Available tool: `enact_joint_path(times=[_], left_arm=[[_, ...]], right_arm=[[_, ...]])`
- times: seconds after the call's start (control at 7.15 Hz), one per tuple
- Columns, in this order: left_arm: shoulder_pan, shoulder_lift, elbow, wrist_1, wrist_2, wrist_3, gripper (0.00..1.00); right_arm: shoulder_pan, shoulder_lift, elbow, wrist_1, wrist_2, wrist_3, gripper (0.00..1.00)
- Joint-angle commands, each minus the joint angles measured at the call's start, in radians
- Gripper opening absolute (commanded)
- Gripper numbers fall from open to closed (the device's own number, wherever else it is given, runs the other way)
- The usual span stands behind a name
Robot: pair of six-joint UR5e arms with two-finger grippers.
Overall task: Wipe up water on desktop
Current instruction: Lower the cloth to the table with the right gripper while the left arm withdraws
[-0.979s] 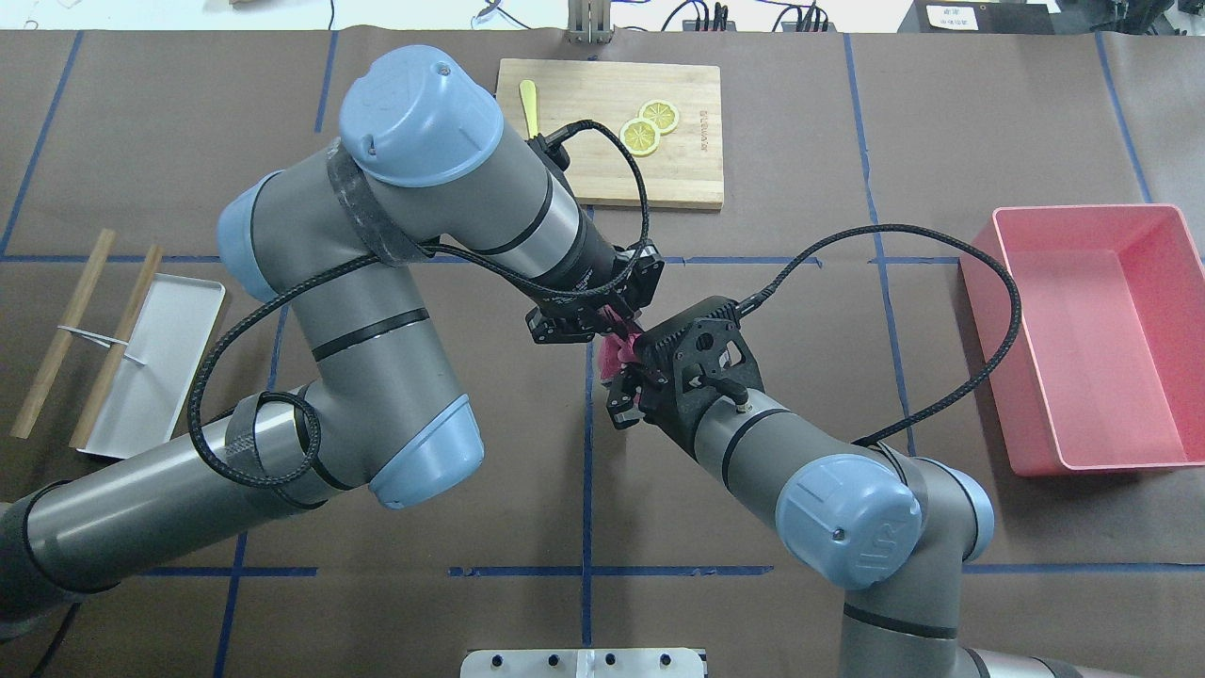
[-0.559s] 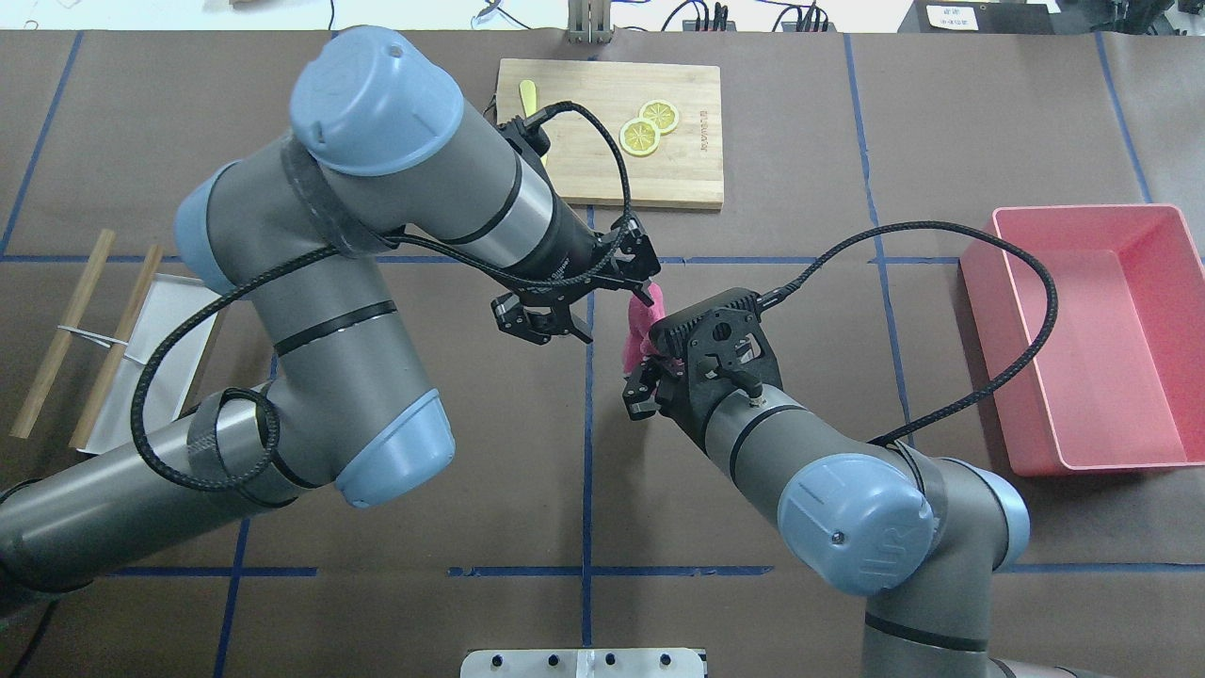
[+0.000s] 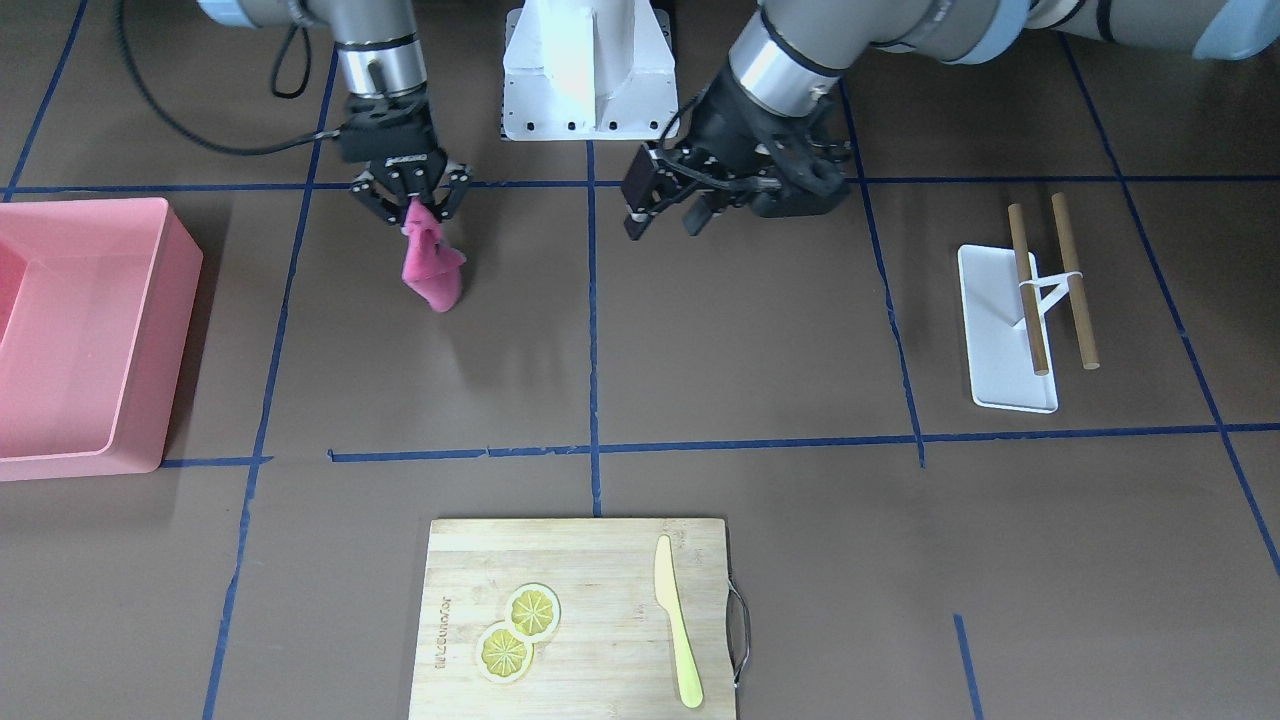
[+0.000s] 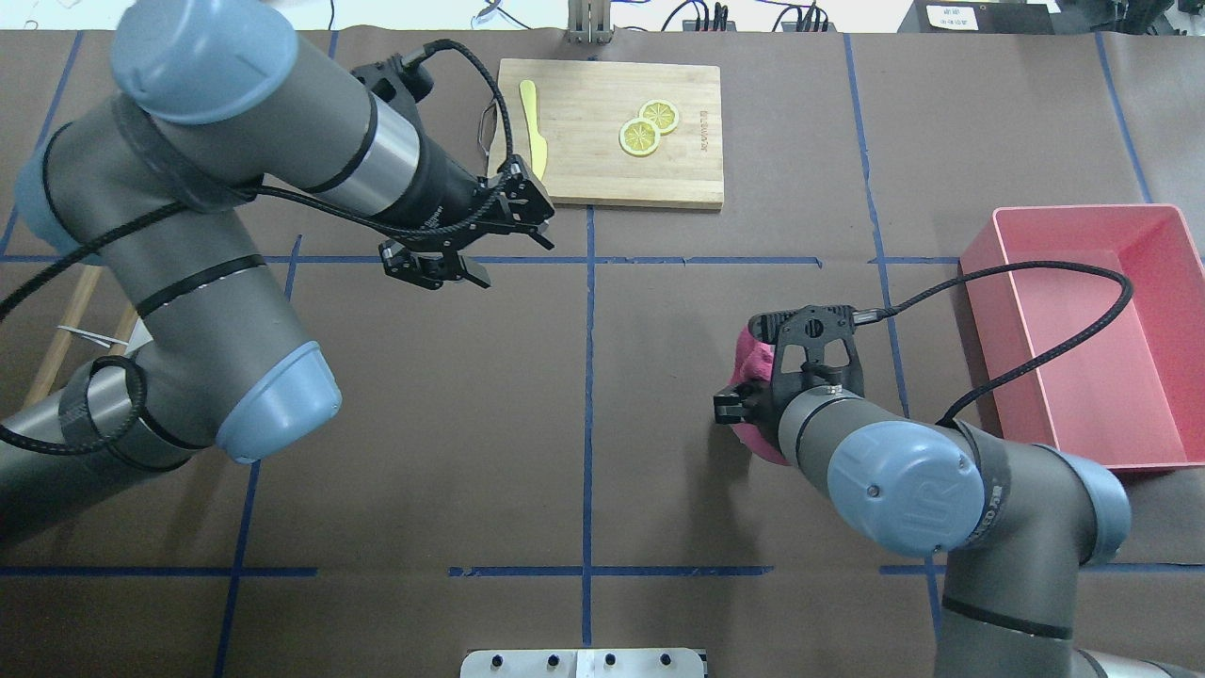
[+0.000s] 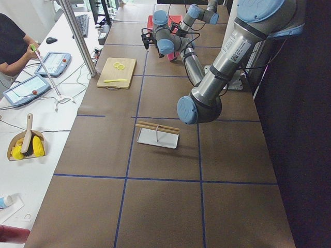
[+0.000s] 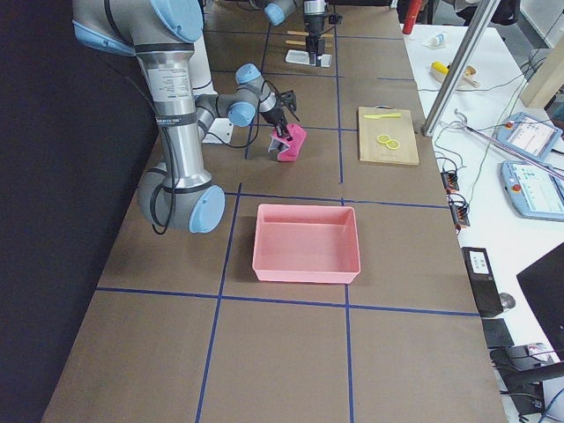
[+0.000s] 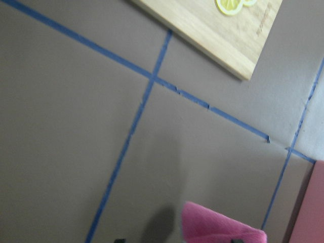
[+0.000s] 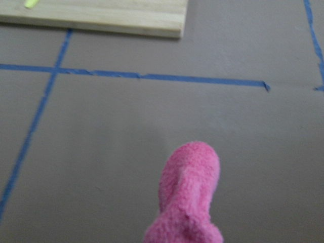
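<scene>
Cloth (image 3: 430, 270) hangs from our clamped right fingers (image 3: 392, 205), long axis down toward the surface (image 3: 760, 340), pink tub (image 3: 150, 350) nearby; left fingers (image 3: 637, 207) spread, empty.

We count one cutting board (image 3: 600, 560). On it we see two lemon slices (image 3: 532, 608) and one yellow knife (image 3: 676, 620). Well apart from the cutting board, nearer the robot, we count one pink cloth (image 3: 430, 265), one pink box (image 3: 175, 350), one white tray (image 3: 990, 340) and two wooden sticks (image 3: 1075, 290). We also count two robot arms, one left arm (image 4: 216, 282) and one right arm (image 4: 904, 485).
</scene>
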Motion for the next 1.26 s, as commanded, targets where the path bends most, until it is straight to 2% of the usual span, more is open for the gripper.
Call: enact_joint_path(times=[0.0,0.28,0.56,0.7,0.98,1.12], left_arm=[[-0.073,0.055,-0.014,0.004,-0.004,0.028,0.78],[-0.148,0.164,-0.061,0.009,-0.009,0.222,0.78],[-0.216,0.261,-0.104,0.010,-0.009,0.348,0.78],[-0.234,0.285,-0.108,0.010,-0.009,0.417,0.78],[-0.280,0.329,-0.118,0.015,-0.009,0.477,0.78],[-0.314,0.390,-0.132,0.016,-0.009,0.613,0.78]], right_arm=[[0.136,-0.117,-0.013,0.003,0.254,-0.030,0.00],[0.207,-0.128,-0.124,-0.002,0.304,-0.147,0.00],[0.207,-0.057,-0.178,-0.005,0.360,-0.157,0.00],[0.206,0.056,-0.242,-0.015,0.425,-0.150,0.00],[0.148,0.299,-0.377,-0.077,0.445,-0.001,0.00],[0.123,0.373,-0.428,-0.071,0.444,0.047,0.00]])
